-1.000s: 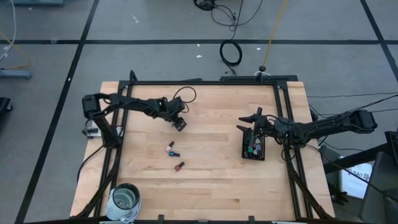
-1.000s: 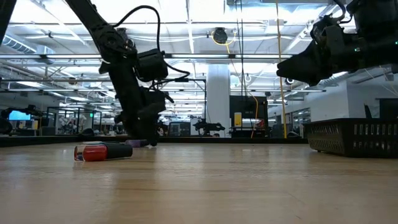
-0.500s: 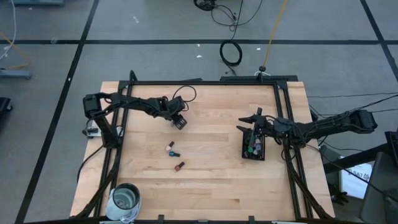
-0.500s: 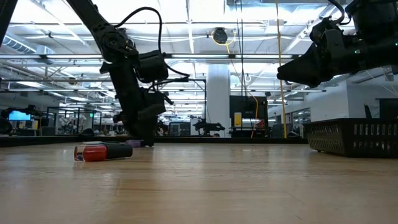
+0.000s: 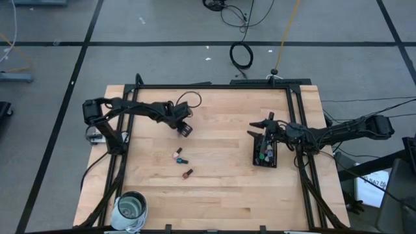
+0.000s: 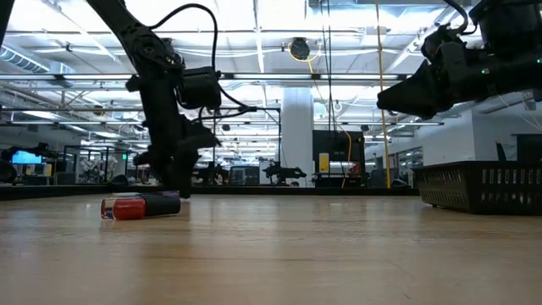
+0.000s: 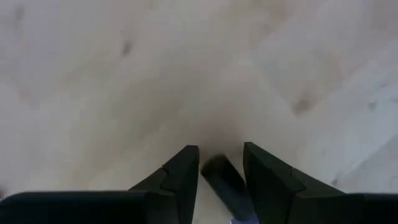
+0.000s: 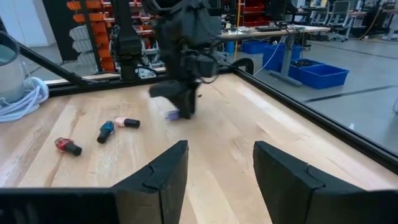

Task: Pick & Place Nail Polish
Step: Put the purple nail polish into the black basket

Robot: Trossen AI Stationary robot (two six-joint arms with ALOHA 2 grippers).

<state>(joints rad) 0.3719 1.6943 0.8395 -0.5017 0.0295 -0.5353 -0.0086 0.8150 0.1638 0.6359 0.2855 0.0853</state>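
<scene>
Broadly, the wooden table [image 5: 214,188] carries the work split in 2: the black tray [image 5: 265,154] sits toward the right side, with several bottles already inside, and 3 nail polish bottles lie loose near the middle-left. The left gripper [image 7: 219,163] is down at the table surface, up-table of those 3, and its fingers [image 7: 180,171] bracket a dark cap [image 7: 224,179] of a 4th bottle lying flat between them; the bottle's long axis runs roughly along the fingers, cap pointing away from the wrist. The fingers stand narrowly apart, and I cannot tell if they already pinch it. From the right wrist view a purple bottle [image 8: 172,114] shows at that gripper's tip. The right gripper [image 8: 219,168] hovers above the tray, partly spread and holding nothing. The tray lies well off toward the right arm, so the carry would run across the table. The pink bottle [image 5: 177,151], teal bottle [image 5: 180,158] and red bottle [image 5: 188,173] sit nearer the left arm.
</scene>
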